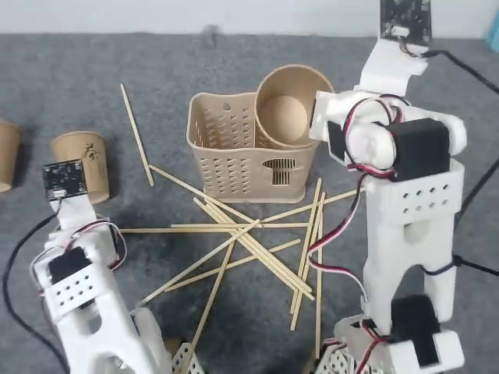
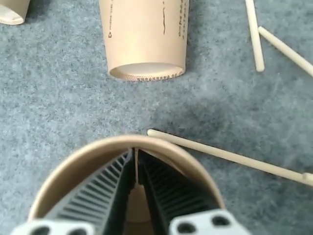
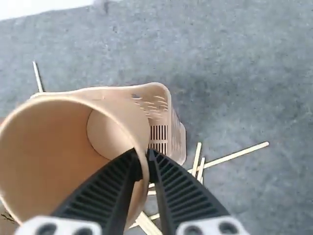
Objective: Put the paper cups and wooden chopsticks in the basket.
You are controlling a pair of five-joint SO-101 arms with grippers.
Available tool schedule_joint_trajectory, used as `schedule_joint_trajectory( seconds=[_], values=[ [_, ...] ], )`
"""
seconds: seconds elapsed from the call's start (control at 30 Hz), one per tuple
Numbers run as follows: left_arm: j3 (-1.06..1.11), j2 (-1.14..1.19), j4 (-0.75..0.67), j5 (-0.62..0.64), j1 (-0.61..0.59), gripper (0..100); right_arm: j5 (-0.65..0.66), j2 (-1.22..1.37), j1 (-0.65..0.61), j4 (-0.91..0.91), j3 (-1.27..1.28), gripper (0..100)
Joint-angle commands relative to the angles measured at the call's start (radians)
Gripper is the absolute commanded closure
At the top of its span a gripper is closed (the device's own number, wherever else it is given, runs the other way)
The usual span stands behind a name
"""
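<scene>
Around basket (image 1: 234, 152), loose chopsticks (image 1: 249, 241) scattered; right tool (image 3: 143, 155) pinches paper cup (image 3: 49, 156) over it; left tool (image 2: 136, 152) sits shut inside second cup (image 2: 63, 169).

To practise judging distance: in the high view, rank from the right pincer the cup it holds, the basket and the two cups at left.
1. Held cup, in the right pincer, at the basket.
2. Basket, right beside it.
3. Printed cup, left side.
4. Edge cup, far left.

Tan cups (image 1: 78, 167), one with dark markings; a beige basket (image 1: 234, 152) patterned with slotted holes; pale wooden chopsticks (image 1: 234, 227); mottled grey surface (image 1: 156, 70); white arms (image 1: 409, 234), black ribbed jaws.
</scene>
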Motion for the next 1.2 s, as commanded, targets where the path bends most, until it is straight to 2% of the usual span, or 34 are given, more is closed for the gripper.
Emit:
schedule_joint_trajectory(
  seconds=[0.0,0.27,0.47,0.53,0.73,0.9,1.17],
  values=[
    [-0.004,-0.003,-0.023,0.005,0.006,99,0.025,0.045,0.018,0.022,-0.006,99.2],
    [-0.004,0.0,-0.025,0.003,0.006,99,0.025,0.085,0.016,0.008,-0.029,98.2],
    [-0.004,0.0,-0.025,0.003,0.006,99,0.025,0.058,0.016,0.013,-0.029,81.2],
    [-0.004,0.0,-0.025,0.003,0.006,99,0.025,0.019,0.016,0.013,-0.029,78.2],
    [-0.004,0.0,-0.025,0.003,0.006,99,0.023,-0.182,0.019,0.016,-0.026,80.9],
    [-0.004,0.0,-0.025,0.003,0.006,99,0.029,-0.351,0.104,0.039,0.051,86.3],
    [-0.004,0.0,-0.025,0.003,0.006,99,0.241,-0.668,0.355,0.039,0.44,90.2]
  ],
)
